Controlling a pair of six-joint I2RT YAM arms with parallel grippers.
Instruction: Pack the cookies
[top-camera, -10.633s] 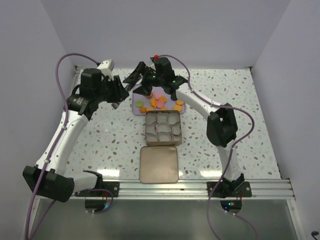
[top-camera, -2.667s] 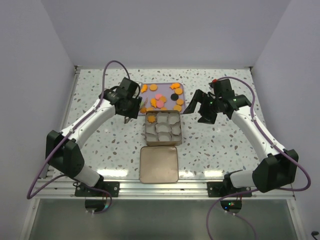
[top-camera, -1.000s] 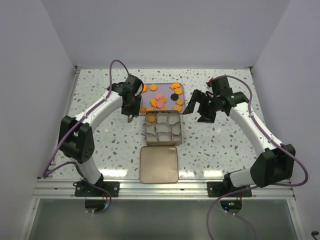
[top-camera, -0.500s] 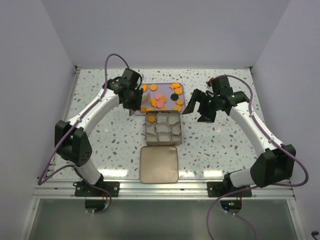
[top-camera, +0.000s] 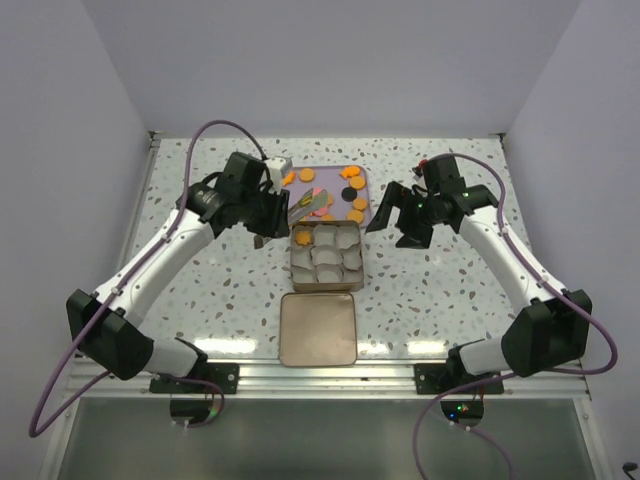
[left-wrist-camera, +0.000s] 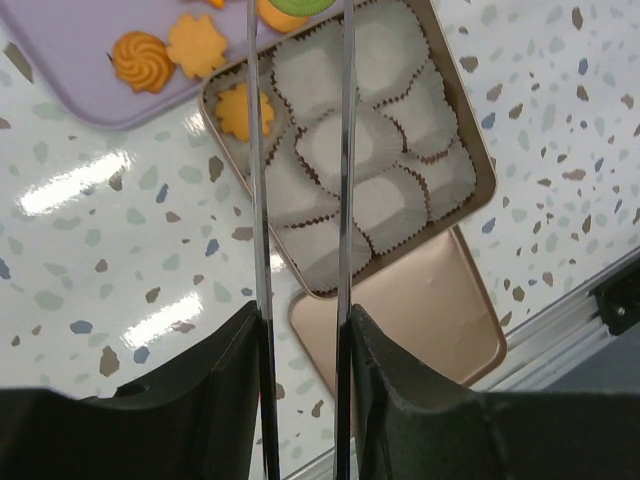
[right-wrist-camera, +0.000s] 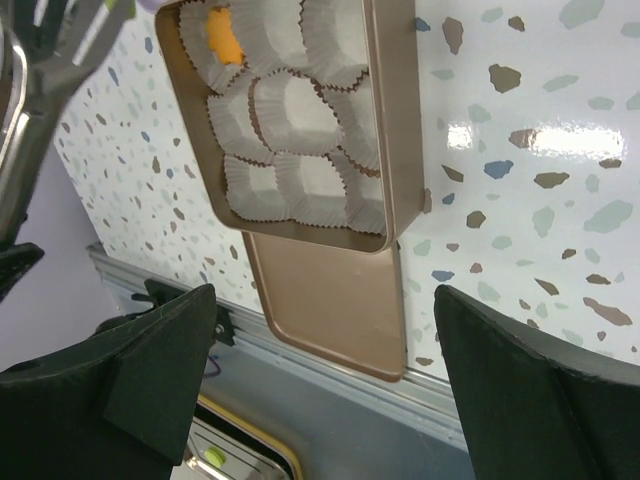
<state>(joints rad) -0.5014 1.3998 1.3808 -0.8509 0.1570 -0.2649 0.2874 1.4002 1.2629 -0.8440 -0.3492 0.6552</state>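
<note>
My left gripper (left-wrist-camera: 300, 315) is shut on a pair of long metal tongs (left-wrist-camera: 258, 180). The tong blades reach out over the near edge of the purple tray (top-camera: 325, 172) and the far corner of the square tin (top-camera: 292, 268). A green cookie (left-wrist-camera: 292, 5) sits between the blades near their tips. One orange cookie (left-wrist-camera: 245, 110) lies in a corner paper cup of the tin; the other cups show empty. Orange, pink and black cookies (top-camera: 352, 186) lie on the tray. My right gripper (right-wrist-camera: 320, 400) is wide open and empty, right of the tin.
The tin's flat lid (top-camera: 318, 328) lies just in front of the tin, near the table's front rail. The left arm (top-camera: 160, 260) crosses the left half of the table. White walls close in the left, right and back.
My left wrist has swung back and right, and the tongs with the green cookie now point from the tray toward the tin. The right arm has moved from the middle of the table out to the right.
</note>
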